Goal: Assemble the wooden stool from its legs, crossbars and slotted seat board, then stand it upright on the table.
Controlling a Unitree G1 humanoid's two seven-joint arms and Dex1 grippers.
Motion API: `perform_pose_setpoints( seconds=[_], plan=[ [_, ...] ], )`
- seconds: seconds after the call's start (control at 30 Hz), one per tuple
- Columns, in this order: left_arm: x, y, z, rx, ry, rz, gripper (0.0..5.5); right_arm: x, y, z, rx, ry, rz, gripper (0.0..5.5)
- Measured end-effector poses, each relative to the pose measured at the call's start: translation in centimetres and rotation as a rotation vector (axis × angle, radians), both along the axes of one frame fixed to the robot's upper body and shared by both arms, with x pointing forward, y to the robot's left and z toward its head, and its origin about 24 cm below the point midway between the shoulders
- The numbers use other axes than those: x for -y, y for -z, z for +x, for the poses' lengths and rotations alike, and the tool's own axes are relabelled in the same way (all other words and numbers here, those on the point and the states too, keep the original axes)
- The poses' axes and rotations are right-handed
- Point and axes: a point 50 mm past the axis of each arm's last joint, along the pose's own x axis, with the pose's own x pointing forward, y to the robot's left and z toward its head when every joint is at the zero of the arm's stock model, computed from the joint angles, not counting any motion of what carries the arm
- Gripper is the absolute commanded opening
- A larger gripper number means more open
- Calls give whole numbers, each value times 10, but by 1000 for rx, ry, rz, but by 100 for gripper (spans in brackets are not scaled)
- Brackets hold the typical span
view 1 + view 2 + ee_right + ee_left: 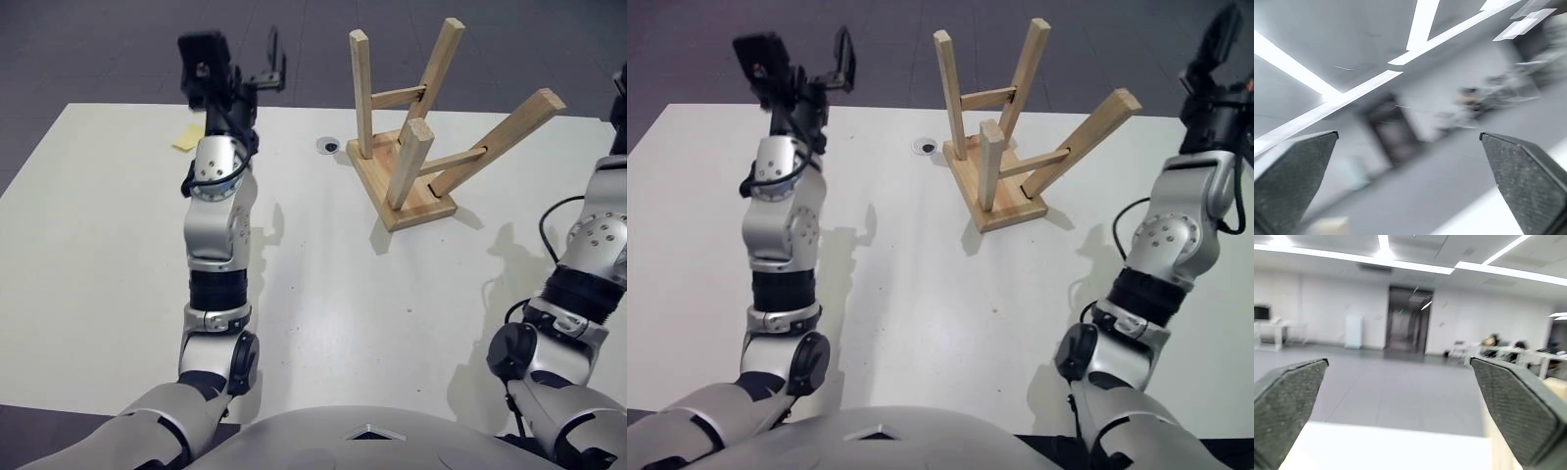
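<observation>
Large open-plan office or lab hall. Far beyond left gripper (1399,361): dark doorway (1405,318) in white wall (1308,308), white cabinet (1354,332) near it, desks (1511,355) with chairs (1458,351) further along. Between, grey floor (1396,391). Overhead, ceiling light strips (1415,267). Below gripper, white worktable (1391,450).

- left arm (217,215): stretched forward, forearm raised steeply, wrist at the top
- left gripper (1399,361): fingers spread wide, pointing forward and roughly level
- right arm (1171,235): elbow bent, forearm raised, wrist high out to the right
- right gripper (1409,133): fingers spread wide, tilted upward
</observation>
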Motion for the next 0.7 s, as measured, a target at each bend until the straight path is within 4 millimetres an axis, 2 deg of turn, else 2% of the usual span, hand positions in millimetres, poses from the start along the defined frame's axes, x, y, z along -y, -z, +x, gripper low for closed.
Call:
perform_pose_setpoints(
  seconds=[0.07,0.13,0.27,0.33,0.5,0.7],
  plan=[
    [2,26,-7,-165,47,45,540,4,11,7,-145,73,-161,538],
    [19,44,-15,-280,155,107,540,-3,24,20,-250,57,-312,538],
    [52,46,-25,-302,321,176,540,-32,68,39,-376,-119,-469,538],
    [67,47,-29,-303,381,216,540,-44,78,42,-378,-194,-486,538],
    [93,42,-35,-277,472,260,540,-52,71,38,-315,-261,-549,538],
    [95,51,-30,-316,470,274,540,-53,78,24,-322,-290,-533,538]
  ],
)
